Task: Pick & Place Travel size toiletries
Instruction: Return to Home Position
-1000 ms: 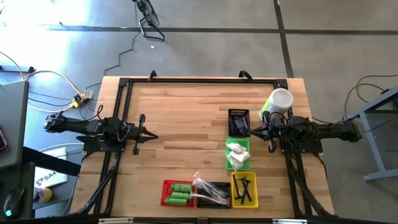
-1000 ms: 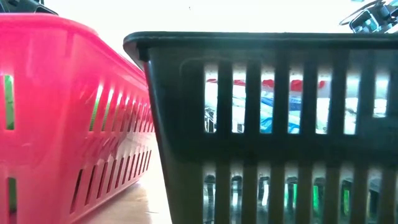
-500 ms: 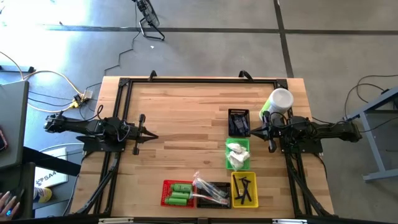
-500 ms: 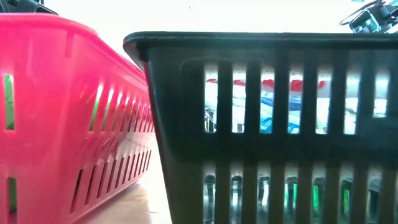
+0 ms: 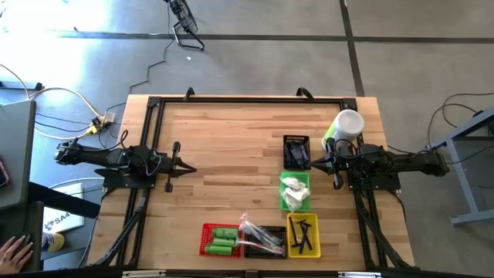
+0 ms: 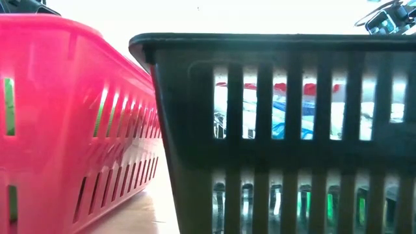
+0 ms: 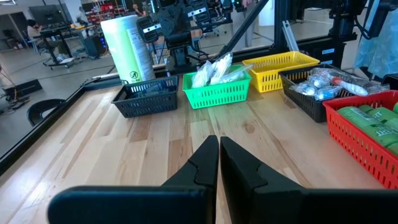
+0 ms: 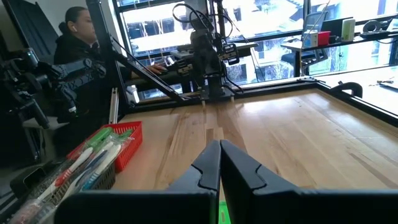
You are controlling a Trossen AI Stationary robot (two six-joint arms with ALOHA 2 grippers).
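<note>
Near edge of worktop (image 5: 231, 139), right of centre, three baskets in a row, side by side. Red basket (image 5: 203, 239) at left, green bottles (image 5: 224, 238) lying inside. Black basket (image 5: 266, 254) in middle, clear-wrapped toothbrushes (image 5: 258, 234) piled in it, ends poking over the rim. Yellow basket (image 5: 303, 254) at right, thin black razors (image 5: 302, 234) inside.

Just beyond the yellow one: green basket (image 5: 282, 185), white packets (image 5: 293, 191) in it. Farther again: second black basket (image 5: 296, 138), dark contents hard to make out. White canister (image 5: 348, 123) at far right, beside right arm.

Left gripper (image 5: 191, 170) at left, mid-worktop, fingers pressed together, holding nothing. Right gripper (image 5: 312, 164) just right of second black basket, fingers likewise pressed together, empty.
</note>
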